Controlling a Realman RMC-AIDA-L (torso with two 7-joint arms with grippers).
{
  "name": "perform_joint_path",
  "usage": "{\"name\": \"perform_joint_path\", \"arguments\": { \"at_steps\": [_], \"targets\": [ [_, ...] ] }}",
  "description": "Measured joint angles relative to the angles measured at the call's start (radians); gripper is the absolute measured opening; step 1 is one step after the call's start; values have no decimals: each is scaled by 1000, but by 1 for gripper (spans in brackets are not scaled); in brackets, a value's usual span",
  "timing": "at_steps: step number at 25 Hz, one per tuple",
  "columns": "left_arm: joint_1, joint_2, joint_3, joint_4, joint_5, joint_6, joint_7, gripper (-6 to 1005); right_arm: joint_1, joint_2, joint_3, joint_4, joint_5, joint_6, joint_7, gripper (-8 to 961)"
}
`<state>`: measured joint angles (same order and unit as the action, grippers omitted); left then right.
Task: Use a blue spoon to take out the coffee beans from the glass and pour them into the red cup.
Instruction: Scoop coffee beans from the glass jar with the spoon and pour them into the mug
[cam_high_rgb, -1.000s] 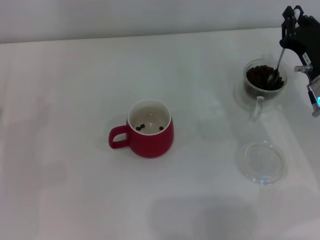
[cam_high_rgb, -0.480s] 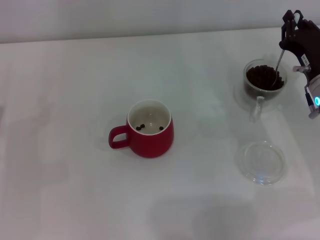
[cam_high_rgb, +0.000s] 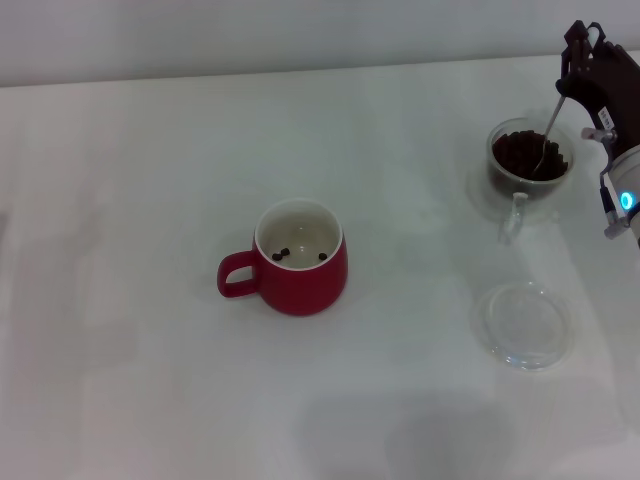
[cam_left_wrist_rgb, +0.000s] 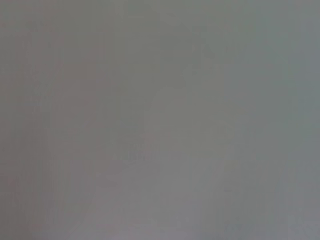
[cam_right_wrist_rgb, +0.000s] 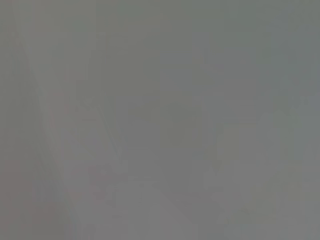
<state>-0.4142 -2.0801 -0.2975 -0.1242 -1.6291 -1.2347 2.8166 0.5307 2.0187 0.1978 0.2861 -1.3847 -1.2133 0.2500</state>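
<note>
Coffee beans (cam_high_rgb: 520, 155) — small, dark brown and nearly black — fill the little clear glass cup with the clear side handle (cam_high_rgb: 528, 165), which sits far over on the right side of the white bench (cam_high_rgb: 150, 200). In the head view, the right tool (cam_high_rgb: 570, 82) is up behind the glass, at the far right edge, and it is clamped on the top of the small blue spoon (cam_high_rgb: 548, 135). Only the thin shiny metal neck shows; the blue handle is hidden in the tool. The spoon slants down from the tool and toward the robot's left, and its bowl end is down in the heap of beans.

The round deep-red mug with the white inside (cam_high_rgb: 298, 257) stands near the middle of the bench, well apart from the glass. It lies to the left of the spoon and a bit nearer the robot. Three loose beans (cam_high_rgb: 284, 253) already lie on its bottom. Its loop handle sticks out to the left, away from the spoon, so the open mouth is free on the side the spoon would come from. I think the next job is to lift a scoop and carry it left to that mouth, keeping the spoon bowl level so nothing rolls off.

A flat clear round saucer (cam_high_rgb: 525, 325) lies near the glass, closer to the robot — not in the way.

The left wrist view shows only plain grey. No left tool is seen anywhere.

The right wrist view is grey too, with nothing to make out.
</note>
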Motion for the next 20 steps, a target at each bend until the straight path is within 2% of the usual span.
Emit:
{"name": "perform_joint_path", "arguments": {
  "at_steps": [7, 20],
  "targets": [
    [0, 1, 0, 3, 0, 0, 2, 876, -10, 0, 47, 24, 0, 4, 50, 161],
    [-2, 2, 0, 26, 0, 0, 0, 876, -11, 0, 72, 43, 0, 43, 118, 162]
  ]
}}
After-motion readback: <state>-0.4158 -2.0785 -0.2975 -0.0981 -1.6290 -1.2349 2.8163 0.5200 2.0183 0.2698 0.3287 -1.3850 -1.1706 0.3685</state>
